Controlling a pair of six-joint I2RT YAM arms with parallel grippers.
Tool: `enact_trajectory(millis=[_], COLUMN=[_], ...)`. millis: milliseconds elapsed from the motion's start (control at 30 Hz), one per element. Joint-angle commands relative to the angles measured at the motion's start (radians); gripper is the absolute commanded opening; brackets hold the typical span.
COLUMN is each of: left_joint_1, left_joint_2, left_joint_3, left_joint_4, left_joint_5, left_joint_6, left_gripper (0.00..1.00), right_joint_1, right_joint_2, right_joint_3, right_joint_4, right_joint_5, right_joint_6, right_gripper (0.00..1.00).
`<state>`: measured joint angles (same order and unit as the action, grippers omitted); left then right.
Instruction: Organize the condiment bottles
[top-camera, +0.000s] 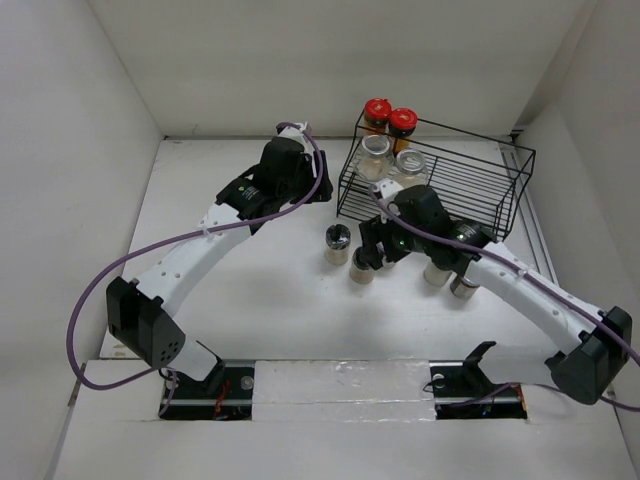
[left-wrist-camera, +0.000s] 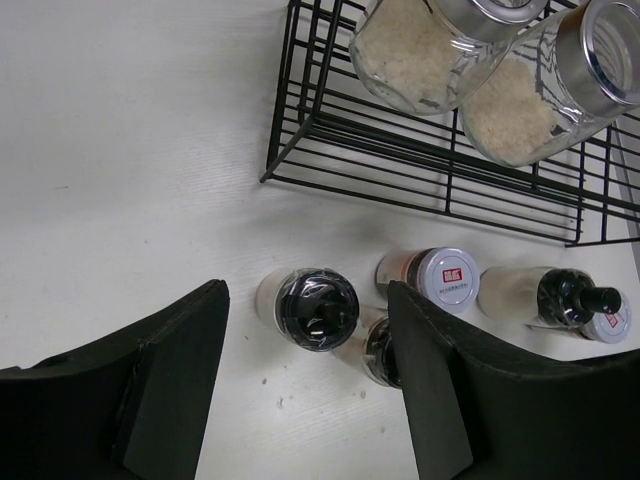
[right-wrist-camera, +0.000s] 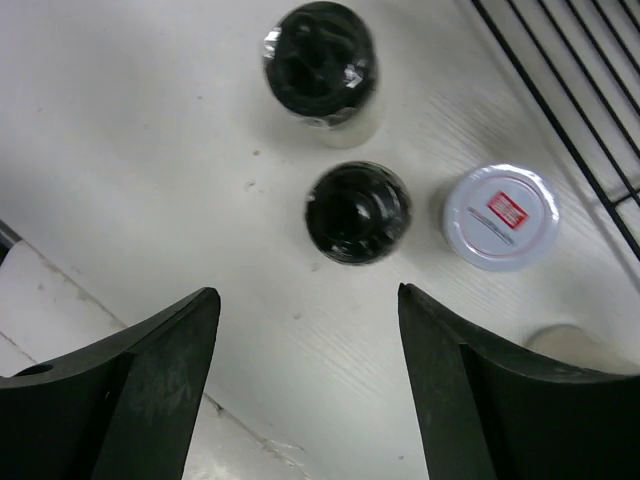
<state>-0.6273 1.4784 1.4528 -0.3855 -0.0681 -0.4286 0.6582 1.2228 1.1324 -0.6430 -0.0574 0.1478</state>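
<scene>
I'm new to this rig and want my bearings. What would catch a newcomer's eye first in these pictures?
The black wire rack at the far right of the table stands out, with two red-lidded jars at its far left corner. In front of it, two black-lidded jars stand on the table beside a white-lidded jar. The right claw hangs open above them.

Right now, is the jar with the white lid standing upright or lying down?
Upright. The right wrist view looks straight down on the white-lidded jar, its round lid facing up, on the table outside the rack.
</scene>
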Motion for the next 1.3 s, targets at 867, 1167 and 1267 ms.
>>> enact_trajectory(millis=[867,1167,1267], left_joint_1=[-0.002,-0.002,-0.002], left_joint_2=[-0.081,-0.19,-0.243], left_joint_3=[-0.032,-0.037,-0.062], left_joint_4=[0.053,0.04,0.082], left_joint_5=[-0.059,-0.32,-0.346], left_joint_6=[-0.033,-0.13,-0.13], left_gripper=[0.59,0.6,0.62], right_joint_1=[0.052,0.014,-0.11], right_joint_2=[0.238,0.041,-0.002], right_joint_3=[-0.04,0.157,0.306], right_joint_4=[0.232,0.128,0.117], right_joint_5=[0.103,0.182,0.105], right_joint_6=[-0.01,-0.01,-0.019], right_gripper=[0.21,0.1,0.09])
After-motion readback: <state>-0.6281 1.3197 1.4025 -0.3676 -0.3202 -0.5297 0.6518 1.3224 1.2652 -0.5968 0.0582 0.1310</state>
